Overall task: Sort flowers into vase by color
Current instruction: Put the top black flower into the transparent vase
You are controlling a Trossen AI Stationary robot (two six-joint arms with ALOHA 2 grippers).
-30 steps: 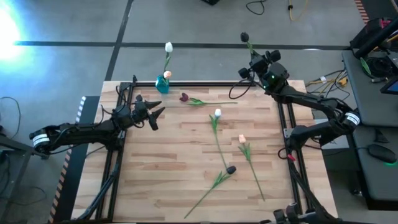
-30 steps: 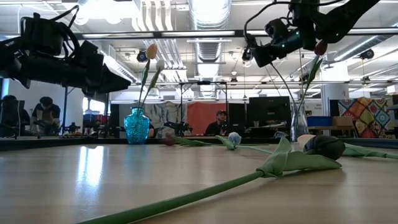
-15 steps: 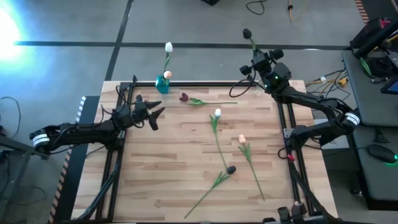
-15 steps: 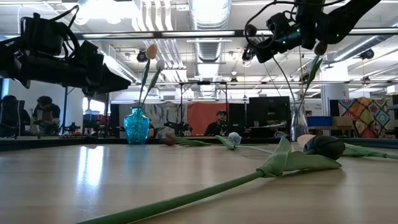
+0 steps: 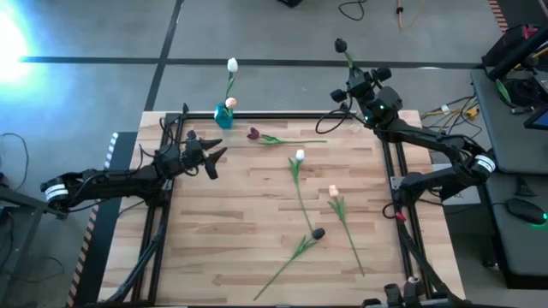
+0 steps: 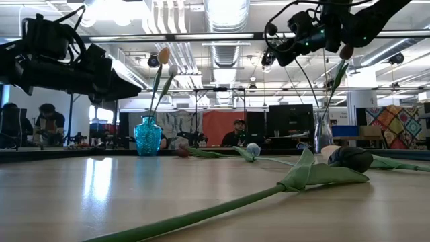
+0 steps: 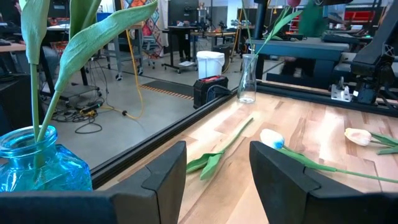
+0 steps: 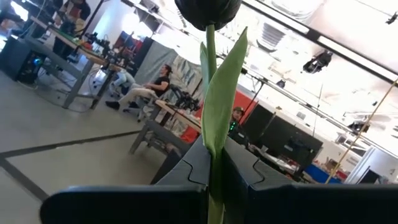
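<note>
The flowers (image 5: pixel 299 156) stood partly sorted. The blue vase (image 5: pixel 224 115) at the far edge of the table (image 5: pixel 231 231) already held two: a white tulip (image 5: pixel 232 64) and a peach tulip (image 5: pixel 230 103). A clear vase (image 7: pixel 247 78) stood near the far right corner with two stems in it; one head showed reddish in the low view. The right pincer (image 5: pixel 358 84) hung above that corner, shut on the stem of a dark tulip (image 5: pixel 339 45), head uppermost, the stem's lower end already in the clear vase.

Four flowers lay loose on the table: a dark purple tulip (image 5: pixel 253 133) near the far edge, a white tulip at the centre, a peach tulip (image 5: pixel 333 191) just right of it, and a black tulip (image 5: pixel 318 232) toward the near side. By this count, three were placed, one was in hand, and four were left.

The left pincer (image 5: pixel 214 162) waited over the left side of the table, jaws part open and empty, facing the loose flowers.

Open room: the left half and the near left corner of the table were bare wood. The loose stems crowded the centre and right; the white and black stems lay close together, and the peach stem ran just beside them. A black frame rail (image 5: pixel 274 115) bordered the far edge, close behind both vases.
</note>
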